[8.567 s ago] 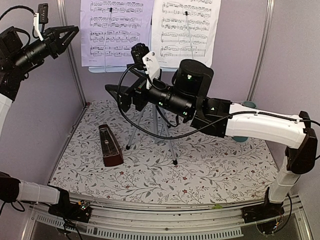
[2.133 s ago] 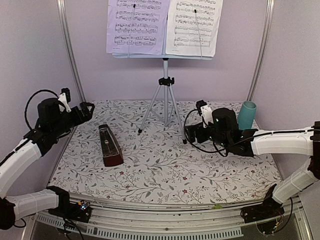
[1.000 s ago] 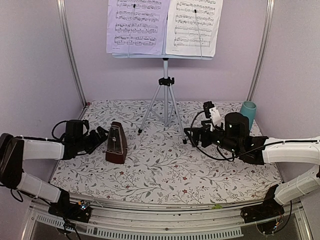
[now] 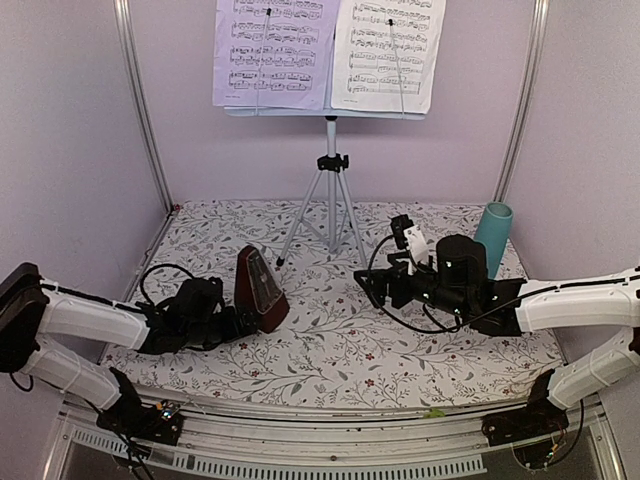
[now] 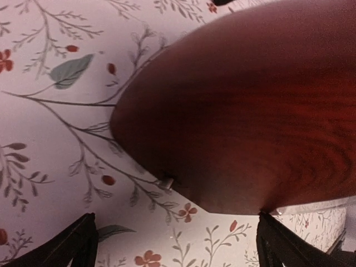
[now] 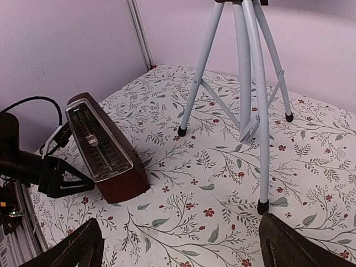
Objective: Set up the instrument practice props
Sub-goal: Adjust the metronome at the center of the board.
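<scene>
Reaching low, the left gripper (image 4: 237, 322) is spread wide beside the metronome (image 4: 262, 292). The right gripper (image 4: 366, 287) is held low, spread too.

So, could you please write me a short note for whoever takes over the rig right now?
Left gripper: open, fingers at the base of the metronome; contact unclear.
Right gripper: open, empty, low over the table near the legs of the stand.
Done: stand upright at the back, two music pages on it.
To do: metronome looks tilted, left of centre; probably stand it straight, then withdraw.
</scene>
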You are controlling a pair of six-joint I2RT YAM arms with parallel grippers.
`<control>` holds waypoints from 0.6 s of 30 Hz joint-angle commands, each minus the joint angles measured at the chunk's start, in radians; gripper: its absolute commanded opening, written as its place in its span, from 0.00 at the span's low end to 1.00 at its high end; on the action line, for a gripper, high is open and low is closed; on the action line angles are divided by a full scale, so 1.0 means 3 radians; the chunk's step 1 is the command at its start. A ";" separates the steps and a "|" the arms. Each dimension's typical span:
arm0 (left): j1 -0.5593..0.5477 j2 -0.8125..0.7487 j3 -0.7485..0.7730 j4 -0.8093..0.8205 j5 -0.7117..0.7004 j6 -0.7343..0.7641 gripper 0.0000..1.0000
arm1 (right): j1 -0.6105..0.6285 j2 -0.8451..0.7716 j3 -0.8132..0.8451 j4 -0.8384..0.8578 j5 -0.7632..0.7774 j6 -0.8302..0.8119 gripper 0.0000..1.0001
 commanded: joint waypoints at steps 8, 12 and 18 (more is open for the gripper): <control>-0.0348 0.0004 0.0533 -0.0379 -0.0063 0.0681 0.99 | 0.0035 -0.0009 0.0000 0.0072 -0.0009 -0.0011 0.99; -0.0133 -0.0647 0.0515 -0.0707 0.0089 0.1413 0.99 | 0.0036 -0.0058 -0.0082 0.0170 -0.0030 -0.0067 0.99; 0.0498 -0.0989 0.0746 -0.0805 0.0896 0.2417 0.99 | 0.0033 -0.0131 -0.0206 0.0393 -0.0155 -0.0222 0.99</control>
